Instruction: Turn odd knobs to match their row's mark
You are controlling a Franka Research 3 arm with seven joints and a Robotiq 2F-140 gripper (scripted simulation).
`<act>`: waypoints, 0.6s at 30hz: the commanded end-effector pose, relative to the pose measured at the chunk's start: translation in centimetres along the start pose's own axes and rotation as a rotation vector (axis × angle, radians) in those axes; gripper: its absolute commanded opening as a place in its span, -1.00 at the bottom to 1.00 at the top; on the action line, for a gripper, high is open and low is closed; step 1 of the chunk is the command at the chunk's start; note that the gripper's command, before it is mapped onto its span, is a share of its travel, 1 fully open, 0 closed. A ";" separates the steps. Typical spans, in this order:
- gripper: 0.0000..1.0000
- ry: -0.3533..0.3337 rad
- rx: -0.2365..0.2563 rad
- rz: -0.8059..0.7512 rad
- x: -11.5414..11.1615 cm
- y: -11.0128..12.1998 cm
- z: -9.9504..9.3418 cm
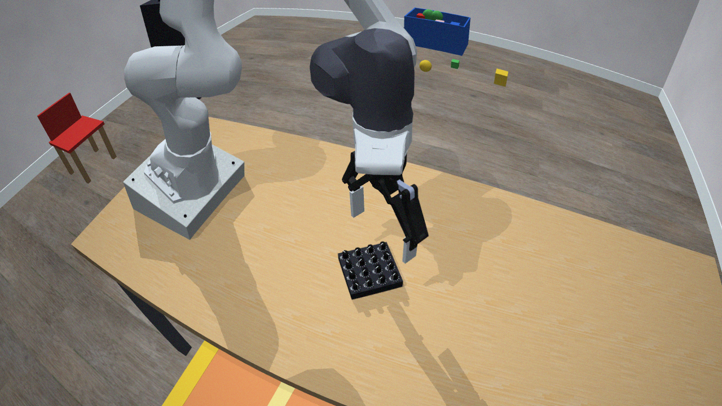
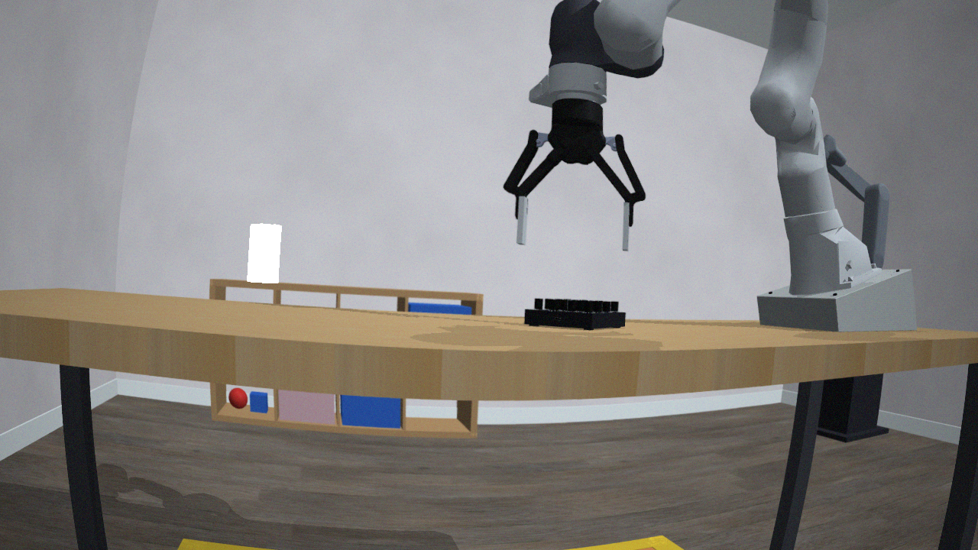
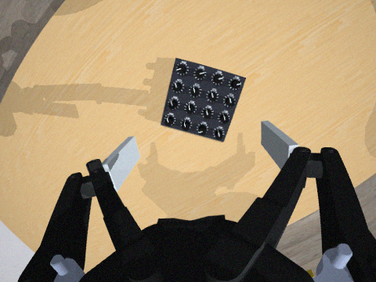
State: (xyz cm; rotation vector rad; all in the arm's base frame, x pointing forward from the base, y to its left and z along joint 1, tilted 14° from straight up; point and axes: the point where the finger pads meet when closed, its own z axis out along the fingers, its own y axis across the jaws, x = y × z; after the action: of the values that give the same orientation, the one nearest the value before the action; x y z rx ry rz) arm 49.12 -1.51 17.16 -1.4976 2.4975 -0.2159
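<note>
The black knob box (image 1: pixel 370 269) (image 2: pixel 574 315) (image 3: pixel 203 99) stands flat on the wooden table (image 1: pixel 529 303) (image 2: pixel 341 341) (image 3: pixel 294 47). It carries sixteen small black knobs with white lines in four rows of four. The white lines are too small to read against the marks. My gripper (image 1: pixel 383 232) (image 2: pixel 573 239) (image 3: pixel 197 139) is wide open and empty. It hangs well above the box, roughly over it, fingers pointing down.
The robot's grey base (image 1: pixel 184 189) (image 2: pixel 837 301) is bolted at the table's far end. A wooden shelf (image 2: pixel 345 297) with blue boxes stands behind the table. A red chair (image 1: pixel 70 131) and a blue toy bin (image 1: pixel 437 32) stand on the floor.
</note>
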 end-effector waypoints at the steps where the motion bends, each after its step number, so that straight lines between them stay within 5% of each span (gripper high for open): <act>1: 1.00 0.007 -0.013 0.156 -0.4 0.3 0.0; 18: 1.00 0.005 -0.015 0.398 -1.6 0.3 -0.1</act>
State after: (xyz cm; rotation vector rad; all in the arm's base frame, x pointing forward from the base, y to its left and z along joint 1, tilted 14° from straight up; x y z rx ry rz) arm 49.71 -0.38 17.46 -1.1383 2.6638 -0.1666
